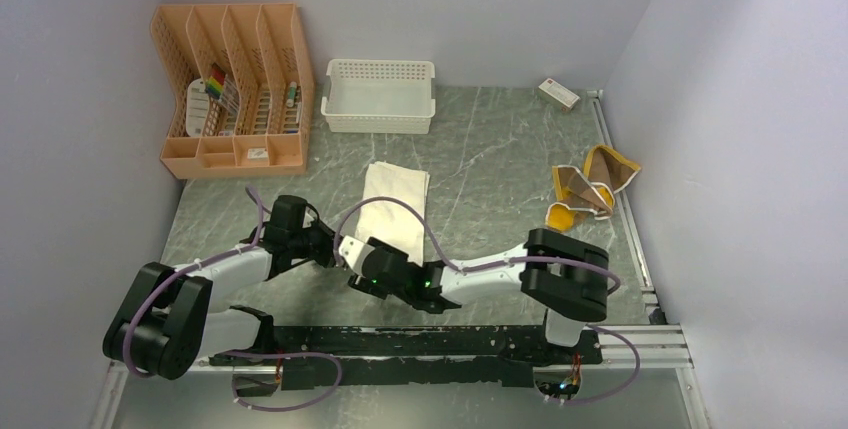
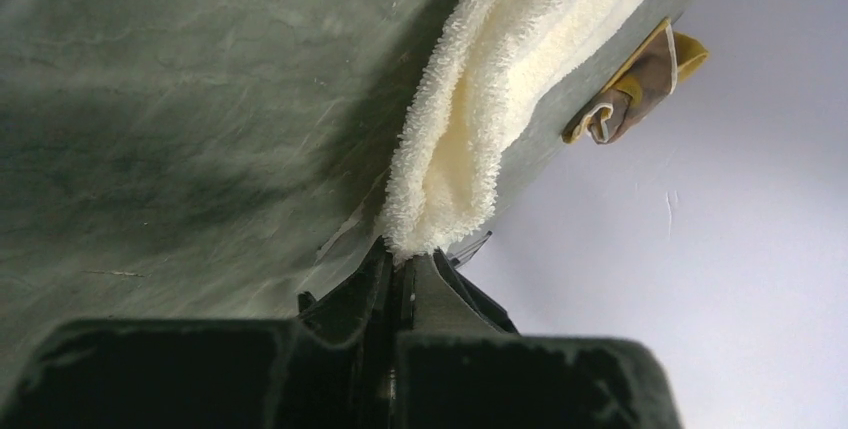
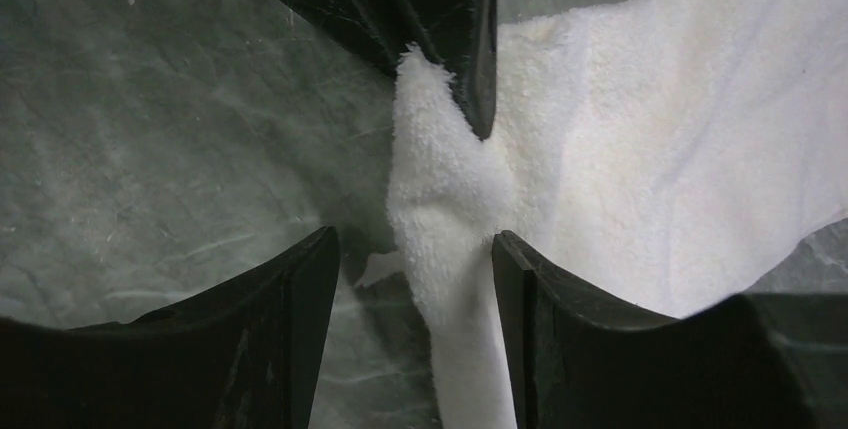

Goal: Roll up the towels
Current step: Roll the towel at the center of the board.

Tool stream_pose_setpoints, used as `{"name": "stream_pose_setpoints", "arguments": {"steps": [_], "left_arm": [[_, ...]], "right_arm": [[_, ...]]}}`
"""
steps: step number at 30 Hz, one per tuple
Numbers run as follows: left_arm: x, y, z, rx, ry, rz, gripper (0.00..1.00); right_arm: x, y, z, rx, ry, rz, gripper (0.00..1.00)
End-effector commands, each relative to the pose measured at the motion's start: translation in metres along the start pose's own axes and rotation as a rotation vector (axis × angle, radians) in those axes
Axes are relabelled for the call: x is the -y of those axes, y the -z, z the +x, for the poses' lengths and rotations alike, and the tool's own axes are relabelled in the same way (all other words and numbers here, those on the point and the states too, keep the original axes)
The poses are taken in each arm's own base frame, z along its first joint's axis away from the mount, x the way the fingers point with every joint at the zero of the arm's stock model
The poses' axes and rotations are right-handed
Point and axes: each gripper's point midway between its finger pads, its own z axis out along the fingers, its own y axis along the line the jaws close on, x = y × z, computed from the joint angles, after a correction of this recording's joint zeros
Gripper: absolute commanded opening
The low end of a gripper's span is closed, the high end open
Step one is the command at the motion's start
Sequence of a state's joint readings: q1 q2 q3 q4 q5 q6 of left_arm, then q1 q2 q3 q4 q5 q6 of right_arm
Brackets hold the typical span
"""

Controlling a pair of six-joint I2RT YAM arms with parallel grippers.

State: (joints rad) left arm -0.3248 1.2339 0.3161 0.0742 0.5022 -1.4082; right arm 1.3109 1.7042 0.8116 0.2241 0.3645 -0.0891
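From above, the white towel [image 1: 396, 197] lies flat in the middle of the tabletop [image 1: 500, 169], its long axis running from the far side toward the arms. The far end points at the white basket [image 1: 378, 95] and the near end dips under the two wrists. The left tool [image 1: 338, 249] has come in from the left at the towel's near left corner, and the right tool [image 1: 362, 271] sits just beside it, reaching across from the right. Well off to the right, hard by the wall, the yellow towel [image 1: 588, 189] is in a crumpled heap with no clear direction to it. An orange file rack [image 1: 232, 89] stands in the far left corner, and a small box [image 1: 557, 94] is at the far right. Over to the left wrist view: the left tool [image 2: 402, 267] is clamped tight on the white towel's corner. The cloth is gathered into a thick fold that rises straight out of the jaws and runs away along the tabletop, with the yellow towel [image 2: 640, 79] a small shape beyond it. Now the right wrist view: the right tool [image 3: 415, 259] stands partly open, its two fingers straddling a bunched ridge of the white towel [image 3: 680, 149]. The right finger [image 3: 560, 339] is just against the cloth and the left finger [image 3: 270, 339] is apart from it, so there is no grip. Straight ahead, the left tool [image 3: 440, 69] pinches that same ridge at its far end, and the rest of the towel spreads flat to the right.
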Motion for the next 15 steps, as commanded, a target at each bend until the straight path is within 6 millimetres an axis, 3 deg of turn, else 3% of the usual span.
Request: {"name": "stream_pose_setpoints", "arguments": {"steps": [1, 6, 9, 11, 12, 15], "left_arm": [[0.006, 0.002, 0.005, -0.026, 0.016, 0.001, 0.07], [0.008, 0.003, 0.006, -0.031, 0.014, 0.0, 0.07], [0.008, 0.004, 0.006, -0.028, 0.014, -0.002, 0.07], [0.007, 0.004, 0.006, -0.028, 0.014, -0.006, 0.07], [0.007, 0.003, 0.006, -0.027, 0.015, -0.008, 0.07], [0.004, 0.002, 0.005, -0.023, 0.019, -0.019, 0.07]], "right_arm": [[0.005, -0.009, -0.007, 0.009, -0.038, 0.11, 0.57], [0.018, -0.007, 0.0, -0.001, -0.06, 0.203, 0.52], [0.023, -0.008, 0.006, -0.042, -0.059, 0.244, 0.41], [0.024, -0.01, 0.009, -0.067, -0.045, 0.255, 0.24], [0.024, -0.01, 0.01, -0.078, -0.05, 0.259, 0.03], [0.021, -0.01, 0.01, -0.092, -0.034, 0.232, 0.0]]}}
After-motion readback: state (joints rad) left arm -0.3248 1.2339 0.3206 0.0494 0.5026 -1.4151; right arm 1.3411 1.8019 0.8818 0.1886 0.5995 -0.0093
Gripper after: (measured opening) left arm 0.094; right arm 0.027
